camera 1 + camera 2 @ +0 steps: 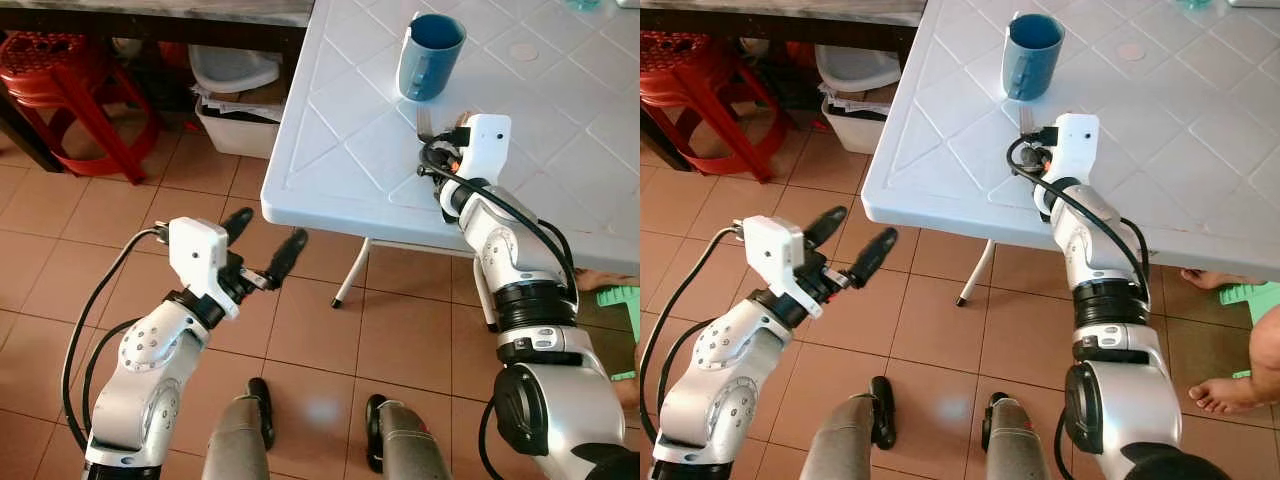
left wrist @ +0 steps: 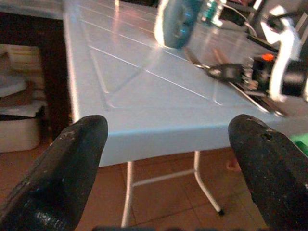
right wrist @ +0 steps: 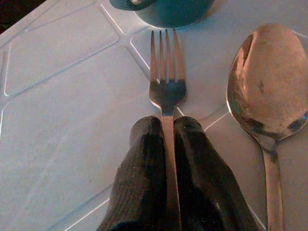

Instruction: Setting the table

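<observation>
A blue mug stands on the white plastic table near its front left corner. Just in front of the mug lies a metal fork, tines toward the mug, with my right gripper shut on its handle, low over the tabletop. A metal spoon lies flat beside the fork, bowl toward the mug. My left gripper hangs open and empty over the tiled floor, in front of and slightly above the table's corner.
A red stool and a white bin stand under a dark counter at the back left. The table's thin leg comes down near its front edge. A person's bare foot rests on the floor at the right.
</observation>
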Tool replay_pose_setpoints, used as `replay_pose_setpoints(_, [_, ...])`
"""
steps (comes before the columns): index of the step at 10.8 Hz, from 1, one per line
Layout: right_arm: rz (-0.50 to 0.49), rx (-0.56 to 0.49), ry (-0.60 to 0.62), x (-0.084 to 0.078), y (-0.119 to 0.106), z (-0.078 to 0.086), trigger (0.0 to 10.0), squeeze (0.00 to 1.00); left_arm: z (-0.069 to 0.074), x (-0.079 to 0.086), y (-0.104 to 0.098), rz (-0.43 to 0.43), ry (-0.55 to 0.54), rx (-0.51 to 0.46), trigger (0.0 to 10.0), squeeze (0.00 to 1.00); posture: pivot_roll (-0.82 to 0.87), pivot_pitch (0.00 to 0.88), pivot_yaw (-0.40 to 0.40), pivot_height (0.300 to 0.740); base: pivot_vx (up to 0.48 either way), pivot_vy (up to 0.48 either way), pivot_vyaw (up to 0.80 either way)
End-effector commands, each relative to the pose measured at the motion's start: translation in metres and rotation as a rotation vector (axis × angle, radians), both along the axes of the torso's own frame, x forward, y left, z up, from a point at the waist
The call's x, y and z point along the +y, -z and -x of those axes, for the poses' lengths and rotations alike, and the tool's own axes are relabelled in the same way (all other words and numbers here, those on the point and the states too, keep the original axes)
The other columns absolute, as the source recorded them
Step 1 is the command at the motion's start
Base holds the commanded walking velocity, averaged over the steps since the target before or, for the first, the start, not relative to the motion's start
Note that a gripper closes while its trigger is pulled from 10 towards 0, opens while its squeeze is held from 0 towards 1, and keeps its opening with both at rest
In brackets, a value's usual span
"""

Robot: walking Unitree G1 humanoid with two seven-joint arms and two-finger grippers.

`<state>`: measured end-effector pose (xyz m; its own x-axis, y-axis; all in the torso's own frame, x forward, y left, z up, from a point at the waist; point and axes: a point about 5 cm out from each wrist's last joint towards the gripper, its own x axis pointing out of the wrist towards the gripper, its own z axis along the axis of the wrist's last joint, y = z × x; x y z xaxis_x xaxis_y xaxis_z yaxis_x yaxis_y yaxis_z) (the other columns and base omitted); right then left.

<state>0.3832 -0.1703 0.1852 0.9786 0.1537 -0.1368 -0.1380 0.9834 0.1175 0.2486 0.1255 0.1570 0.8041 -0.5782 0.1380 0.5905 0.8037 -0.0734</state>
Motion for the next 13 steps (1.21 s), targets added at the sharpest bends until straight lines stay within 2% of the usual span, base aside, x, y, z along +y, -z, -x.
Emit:
replay_pose_setpoints(1, [-0.018, 0.202, 0.031, -0.005, 0.048, 0.011, 0.0, 0.00, 0.006, -0.003, -0.001, -0.024, 0.038, -0.015, 10.0, 0.00, 0.00, 0.305, 0.045, 0.740, 0.000, 0.000, 0.00])
replay_pose_setpoints(3, [-0.082, 0.226, 0.056, -0.004, 0.054, 0.013, 0.0, 0.00, 0.012, -0.007, 0.007, -0.071, 0.086, -0.006, 10.0, 0.00, -0.01, 0.302, 0.043, 0.740, 0.000, 0.000, 0.00])
replay_pose_setpoints(5, [-0.132, 0.204, 0.070, 0.001, 0.053, 0.016, 0.0, 0.00, 0.008, -0.003, 0.010, -0.082, 0.047, -0.004, 10.0, 0.00, -0.01, 0.287, 0.041, 0.740, 0.000, 0.000, 0.00])
replay_pose_setpoints(6, [-0.187, 0.057, 0.072, 0.013, 0.026, 0.018, 0.0, 0.00, -0.001, 0.005, 0.013, -0.118, -0.067, -0.009, 10.0, 0.00, -0.01, 0.273, 0.038, 0.740, 0.000, 0.000, 0.00])
replay_pose_setpoints(7, [-0.217, 0.003, 0.064, 0.022, 0.014, 0.023, 0.0, 0.00, -0.010, 0.012, 0.018, -0.137, -0.178, 0.017, 10.0, 0.00, -0.02, 0.256, 0.033, 0.740, 0.000, 0.000, 0.00])
replay_pose_setpoints(9, [-0.226, -0.060, 0.070, 0.031, 0.006, 0.034, 0.0, 0.00, -0.017, 0.018, 0.023, -0.134, -0.280, 0.020, 10.0, 0.00, -0.03, 0.239, 0.027, 0.740, 0.000, 0.000, 0.00])
replay_pose_setpoints(11, [-0.265, -0.072, 0.095, 0.036, 0.005, 0.045, 0.0, 0.00, -0.023, 0.020, 0.028, -0.101, -0.331, 0.049, 10.0, 0.00, -0.04, 0.214, 0.021, 0.740, 0.000, 0.000, 0.00])
replay_pose_setpoints(12, [-0.271, -0.063, 0.088, 0.042, 0.007, 0.050, 0.0, 0.00, -0.026, 0.019, 0.029, -0.087, -0.349, 0.054, 10.0, 0.00, -0.05, 0.201, 0.021, 0.740, 0.000, 0.480, 0.00])
replay_pose_setpoints(13, [-0.266, -0.053, 0.087, 0.044, 0.009, 0.051, 1.1, 0.00, -0.028, 0.018, 0.030, -0.087, -0.349, 0.054, 10.0, 0.00, -0.05, 0.199, 0.021, 0.740, 0.000, 0.480, 0.00])
